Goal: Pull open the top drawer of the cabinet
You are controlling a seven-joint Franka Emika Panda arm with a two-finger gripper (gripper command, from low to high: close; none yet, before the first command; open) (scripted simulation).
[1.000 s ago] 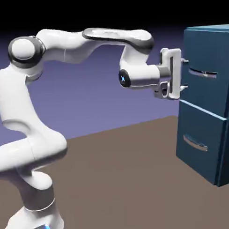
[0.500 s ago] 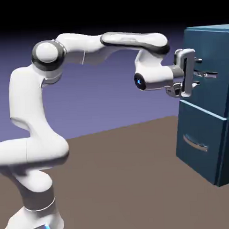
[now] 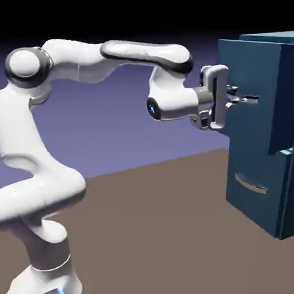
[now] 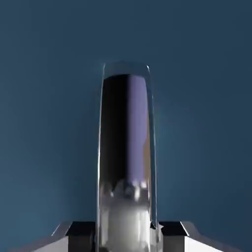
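claw [image 3: 234,100] clamped on silver handle [image 4: 127,147] of top drawer [image 3: 246,79], slid partly out of cabinet [image 3: 292,167]; no legible writing.

Exterior view looks side-on from afar; hand view sits close against the top drawer [image 4: 49,98] front, shared by both.

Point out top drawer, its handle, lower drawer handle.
top drawer [image 3: 249,124]: exterior view, front panel below the handle.
top drawer handle [image 4: 125,142]: hand view, mid-bar.
lower drawer handle [image 3: 251,184]: exterior view, middle of bar.
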